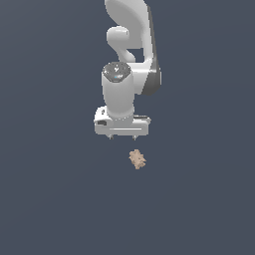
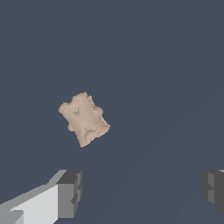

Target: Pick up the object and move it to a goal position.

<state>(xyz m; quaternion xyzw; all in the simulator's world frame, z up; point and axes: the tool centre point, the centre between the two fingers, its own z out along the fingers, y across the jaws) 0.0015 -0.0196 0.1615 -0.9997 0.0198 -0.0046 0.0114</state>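
The object (image 1: pixel 137 159) is a small tan-beige lumpy item with knobbly bumps, lying on the dark grey-blue surface. In the exterior view my white gripper (image 1: pixel 122 138) hangs just above and a little to the exterior view's left of it, apart from it. In the wrist view the object (image 2: pixel 84 118) lies ahead of the fingertips, nearer the one finger (image 2: pixel 70 194) than the other finger (image 2: pixel 213 189). The jaws stand wide apart with nothing between them, so my gripper (image 2: pixel 141 192) is open and empty.
The white arm (image 1: pixel 128 45) rises behind the gripper to the top of the exterior view. The flat dark grey-blue surface (image 1: pixel 50 199) fills the rest of both views.
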